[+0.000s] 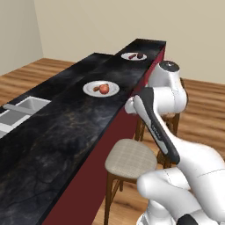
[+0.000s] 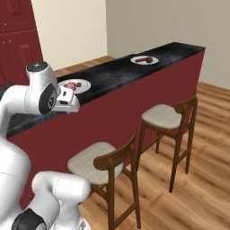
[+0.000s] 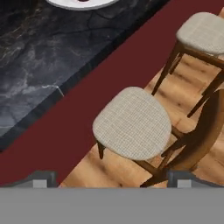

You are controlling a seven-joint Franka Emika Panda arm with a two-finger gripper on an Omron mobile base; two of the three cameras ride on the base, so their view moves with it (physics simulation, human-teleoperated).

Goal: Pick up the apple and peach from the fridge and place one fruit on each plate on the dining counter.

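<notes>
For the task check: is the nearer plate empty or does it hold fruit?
It holds fruit. The nearer plate on the dining counter carries a reddish round fruit with a smaller brown piece beside it.

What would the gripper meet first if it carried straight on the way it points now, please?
Most likely the stool cushion: the open gripper looks down at it, beside the counter edge. Depth is hard to judge.

Dining counter [image 1: 66, 127]: long black marbled top on a dark red base, running from lower left to upper centre of the left base view. Near plate [image 1: 101, 88] at frame centre, holding a reddish fruit [image 1: 104, 88], possibly with a second small piece beside it. Far plate [image 1: 134, 56] near the top, with dark reddish items [image 1: 139, 56]. Sink [image 1: 26, 105] set in at left edge.
</notes>
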